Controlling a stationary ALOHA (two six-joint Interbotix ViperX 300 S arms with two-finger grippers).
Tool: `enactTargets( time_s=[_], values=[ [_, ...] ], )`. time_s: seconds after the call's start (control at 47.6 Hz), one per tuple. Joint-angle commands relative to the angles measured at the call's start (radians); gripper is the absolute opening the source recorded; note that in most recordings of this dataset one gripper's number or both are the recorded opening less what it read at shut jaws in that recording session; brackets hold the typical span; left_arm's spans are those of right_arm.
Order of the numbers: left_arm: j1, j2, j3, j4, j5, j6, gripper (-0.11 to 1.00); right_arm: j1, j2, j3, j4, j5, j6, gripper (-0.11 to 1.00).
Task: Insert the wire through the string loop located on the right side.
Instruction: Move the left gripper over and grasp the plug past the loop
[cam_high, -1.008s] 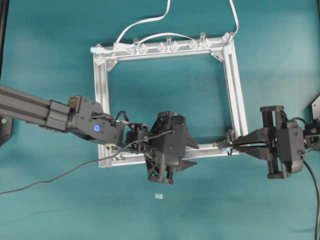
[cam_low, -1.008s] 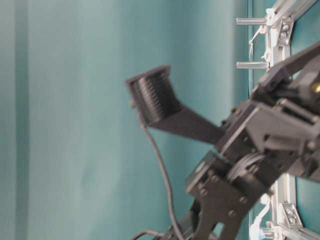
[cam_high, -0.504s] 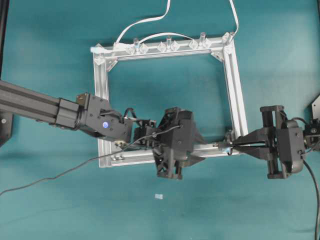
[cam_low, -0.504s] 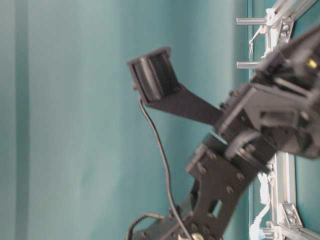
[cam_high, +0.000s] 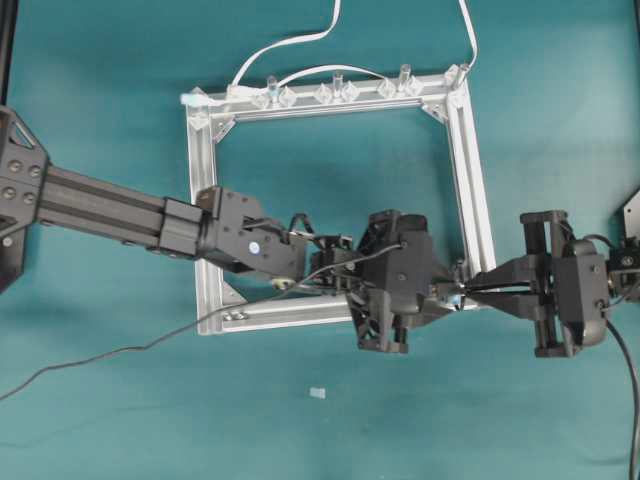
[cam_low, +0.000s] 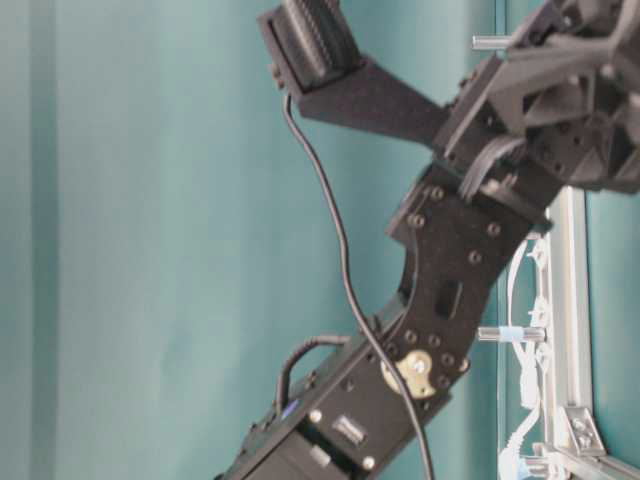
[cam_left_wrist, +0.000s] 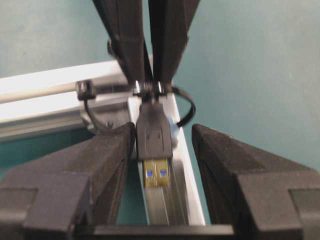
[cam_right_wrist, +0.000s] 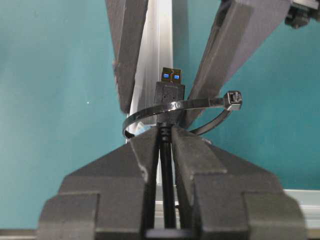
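R tool is gripping the wire, plug poking thru the loop; L tool is straddling the plug, jaws wide, nothing gripped.

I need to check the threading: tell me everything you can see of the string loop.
The string loop looks like a thin, glossy black plastic tie with a small square head at one end. It curves around the wire's black plug, whose metal tip pokes through. A bluish piece shows beside it. It sits at the aluminium frame's corner. The right gripper grips the wire just behind it.
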Motion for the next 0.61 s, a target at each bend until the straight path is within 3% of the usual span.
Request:
enactTargets(
  time_s=[0.0, 0.252, 0.315, 0.42, 0.588],
  values=[
    [0.005, -0.014, -0.043, 0.003, -0.003, 0.002, 0.51, -0.002, -0.006, -0.015, -0.003, -0.008, 0.0, 0.12],
    [0.002, -0.021, -0.046, 0.003, 0.04, 0.002, 0.48, -0.002, -0.006, -0.014, -0.003, -0.008, 0.002, 0.12],
    [0.0, -0.025, -0.046, 0.003, 0.072, 0.003, 0.43, -0.002, -0.006, -0.012, -0.003, -0.009, 0.002, 0.12],
    [-0.006, -0.031, -0.044, 0.008, 0.127, 0.012, 0.19, -0.003, -0.006, -0.011, -0.003, -0.009, 0.002, 0.12],
    [-0.012, -0.038, -0.043, 0.011, 0.137, 0.034, 0.2, -0.003, -0.006, -0.009, -0.003, -0.002, -0.002, 0.12]
  ],
)
